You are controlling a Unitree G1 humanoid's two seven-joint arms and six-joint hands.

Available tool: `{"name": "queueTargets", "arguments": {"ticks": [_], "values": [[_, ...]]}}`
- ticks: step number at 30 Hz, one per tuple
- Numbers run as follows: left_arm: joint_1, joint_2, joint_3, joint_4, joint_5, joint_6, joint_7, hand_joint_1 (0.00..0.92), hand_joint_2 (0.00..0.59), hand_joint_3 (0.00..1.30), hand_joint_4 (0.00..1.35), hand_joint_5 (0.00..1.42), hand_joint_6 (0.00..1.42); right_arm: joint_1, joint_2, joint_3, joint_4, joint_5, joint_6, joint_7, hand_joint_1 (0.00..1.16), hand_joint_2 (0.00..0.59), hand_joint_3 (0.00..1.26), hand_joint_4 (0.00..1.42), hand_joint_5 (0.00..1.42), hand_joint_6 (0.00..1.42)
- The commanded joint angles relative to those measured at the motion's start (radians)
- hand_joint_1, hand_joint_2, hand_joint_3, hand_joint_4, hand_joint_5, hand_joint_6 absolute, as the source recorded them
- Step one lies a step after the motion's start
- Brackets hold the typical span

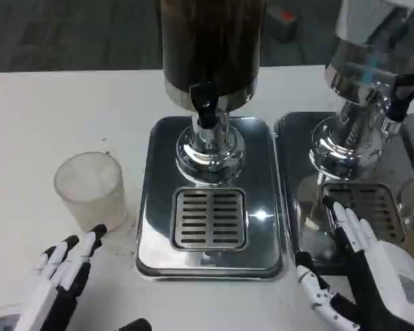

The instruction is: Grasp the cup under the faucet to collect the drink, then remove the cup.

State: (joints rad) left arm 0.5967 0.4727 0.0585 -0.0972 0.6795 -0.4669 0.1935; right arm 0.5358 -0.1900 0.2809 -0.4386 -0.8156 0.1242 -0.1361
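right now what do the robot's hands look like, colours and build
The left hand has slim white fingers with black tips and black segments between the white shells. The right hand has a broad, smooth white back with a faint pale rectangular panel, white fingers, and black parts along its inner side. No loose cables or sleeves are visible.

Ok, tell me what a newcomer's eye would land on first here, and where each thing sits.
First comes the dark drink dispenser at top centre, its black faucet over a shiny steel drip tray with a slotted grate. A second dispenser stands at the right edge. The frosted plastic cup sits on the white table left of the tray, with the left hand open just below it and the right hand at lower right.
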Motion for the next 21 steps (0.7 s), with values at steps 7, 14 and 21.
{"name": "queueTargets", "arguments": {"ticks": [7, 14, 21], "values": [[0.005, 0.014, -0.009, -0.004, 0.01, -0.001, -0.003, 0.0, 0.054, 0.0, 0.0, 0.0, 0.0, 0.008, 0.001, -0.004, -0.015, -0.008, -0.001, -0.004, 0.27, 0.455, 0.04, 0.0, 0.0, 0.08], [0.02, 0.014, 0.008, 0.016, -0.002, -0.078, 0.066, 0.0, 0.038, 0.0, 0.0, 0.0, 0.0, 0.006, -0.002, -0.002, -0.01, 0.003, -0.002, 0.01, 0.28, 0.459, 0.07, 0.0, 0.0, 0.09], [0.012, 0.007, 0.037, 0.059, -0.02, -0.223, 0.174, 0.0, 0.021, 0.0, 0.0, 0.0, 0.0, 0.004, -0.003, -0.002, -0.009, 0.01, -0.002, 0.019, 0.28, 0.461, 0.07, 0.0, 0.0, 0.1]]}}
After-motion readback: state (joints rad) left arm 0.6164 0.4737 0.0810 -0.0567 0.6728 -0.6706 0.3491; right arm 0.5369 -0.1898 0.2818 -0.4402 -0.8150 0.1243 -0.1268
